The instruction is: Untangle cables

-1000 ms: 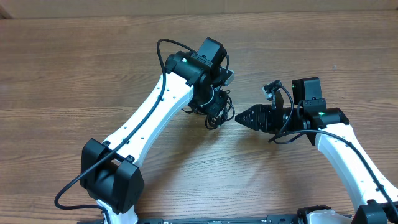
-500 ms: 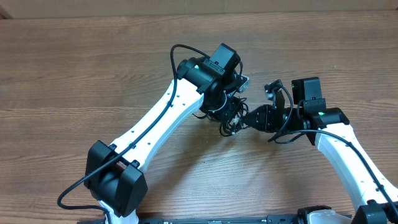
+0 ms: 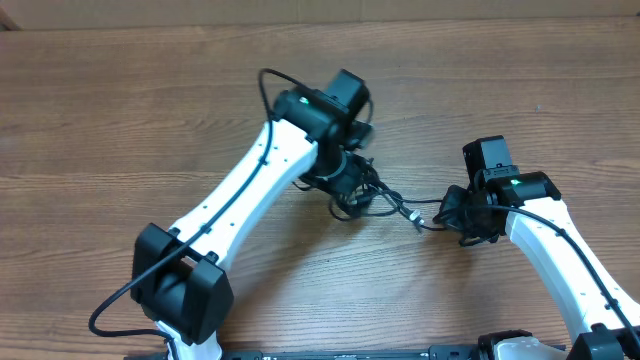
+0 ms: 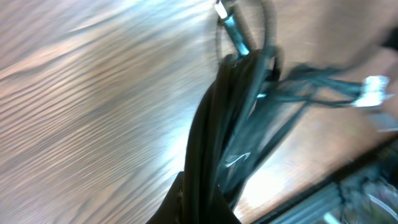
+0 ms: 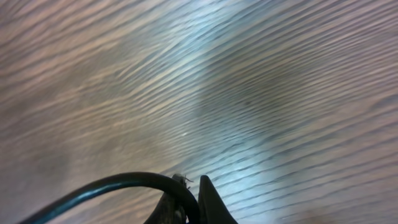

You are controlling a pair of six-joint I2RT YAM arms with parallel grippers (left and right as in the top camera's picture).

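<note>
As we read outward from the near edge, the right pincer comes first. It sits nearer us than the cables and off to their right, shut on a single cord that runs from it back to the bundle. Its wrist view shows that cord curving in to the closed fingertips, low over the wooden surface. A second ago this pincer stood just right of the cables, apart from them. Half a second ago it was pressed in against them. Now it has drawn away to their right, and the cord is pulled out of the tangle where none showed before. A small plug sits on the cord, closer to the right pincer than to the bundle.

Next comes the bundle itself, a dark tangle gripped by the left pincer, which is clamped shut on it. In the left wrist view, the blurred cables rise from between the fingers. A silver-tipped plug lies beyond them and another off to one side. The left pincer has carried the cables back leftward since half a second ago, so the gap between the arms is wider.
</note>
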